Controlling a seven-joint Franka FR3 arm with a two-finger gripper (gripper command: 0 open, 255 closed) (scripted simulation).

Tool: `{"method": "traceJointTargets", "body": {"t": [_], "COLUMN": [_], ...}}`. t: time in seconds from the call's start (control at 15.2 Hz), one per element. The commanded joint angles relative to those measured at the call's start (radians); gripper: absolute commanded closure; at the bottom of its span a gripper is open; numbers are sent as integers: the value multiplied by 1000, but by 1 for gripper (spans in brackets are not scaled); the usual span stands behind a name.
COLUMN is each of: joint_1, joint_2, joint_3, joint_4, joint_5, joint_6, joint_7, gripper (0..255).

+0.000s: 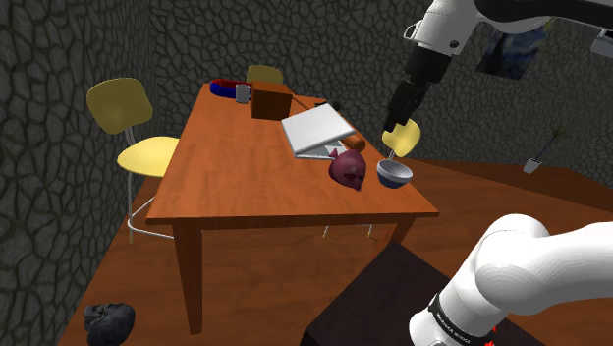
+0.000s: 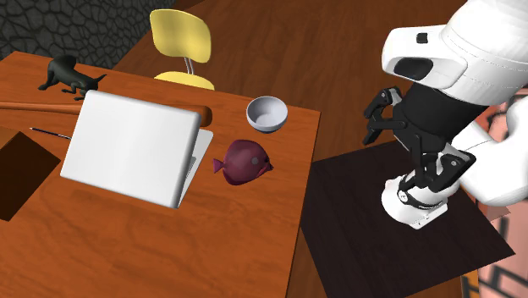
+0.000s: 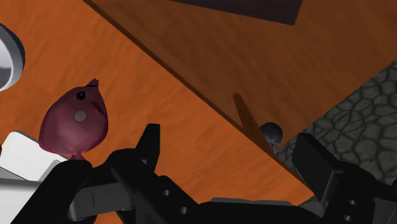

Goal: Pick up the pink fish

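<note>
Fish (image 2: 244, 160), one; bowl (image 2: 266, 113), one; laptop (image 2: 127, 144), one.

Home room: wooden table (image 1: 246, 177), yellow chairs (image 1: 119, 102), laptop (image 1: 316, 128)

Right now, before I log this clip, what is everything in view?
wooden table: one, orange-brown, middle of the room
fish-shaped toy: one, dark pink, on the table between laptop and bowl
round bowl: one, grey-white, on the table near the fish
half-open laptop: one, white, on the table
square box: one, brown, table's far end
mug: one, grey, beside the box
animal figure: one, black, behind the laptop
chairs: three, yellow, around the table
lump: one, dark, on the floor
box stand: one, dark, beside the table
arm: one, white
gripper: one, black, open, in the air, apart from the fish
</note>
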Motion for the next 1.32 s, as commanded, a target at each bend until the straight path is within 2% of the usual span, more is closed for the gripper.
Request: {"method": "traceJointTargets", "body": {"t": [0.0, 0.66, 1.25], "joint_1": [0, -21, -64], "joint_2": [0, 81, 302], "joint_3": [0, -72, -148], "joint_4": [0, -228, -303], "joint_5": [0, -154, -298], "joint_6": [0, 357, 721], "joint_7": [0, -187, -316], "gripper": [0, 0, 0]}}
